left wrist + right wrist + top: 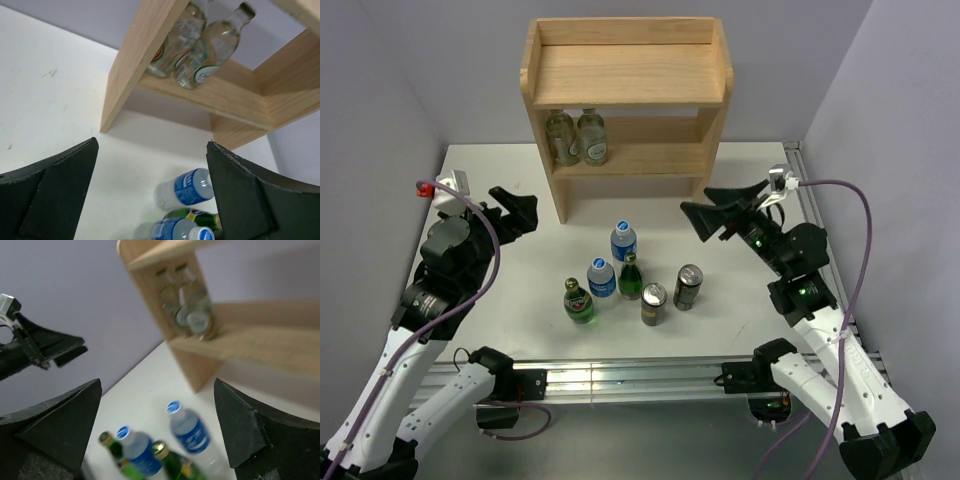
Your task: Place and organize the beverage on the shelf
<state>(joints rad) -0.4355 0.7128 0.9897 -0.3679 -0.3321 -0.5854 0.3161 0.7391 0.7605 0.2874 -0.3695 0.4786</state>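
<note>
From above, the shelf [620, 75] stands at the middle of the table's [770, 180] far edge, open side toward the arms. Two clear glass bottles [577, 137] stand side by side, touching, at the left end of its lower board. Grouped mid-table toward the near edge are two blue-labelled water bottles [623, 242], two green bottles [631, 277] and two cans [688, 287], all upright. The left tool [528, 215] hangs near the left edge and the right tool [705, 212] near the right edge, each with jaws spread wide and holding nothing.

In the left wrist view, the left tool [152, 150] is open and the shelf's [235, 100] left side panel and lower board, with the glass bottles [200, 55], sit between its fingers. Two water bottles [182, 187] and a green bottle [195, 217] show beneath.

The right wrist view is blurred. The right tool [157, 390] gapes open. Beyond it are the shelf [260, 340], water bottles [190, 432], green bottles [172, 460], and the left tool [55, 347] at the side.
</note>
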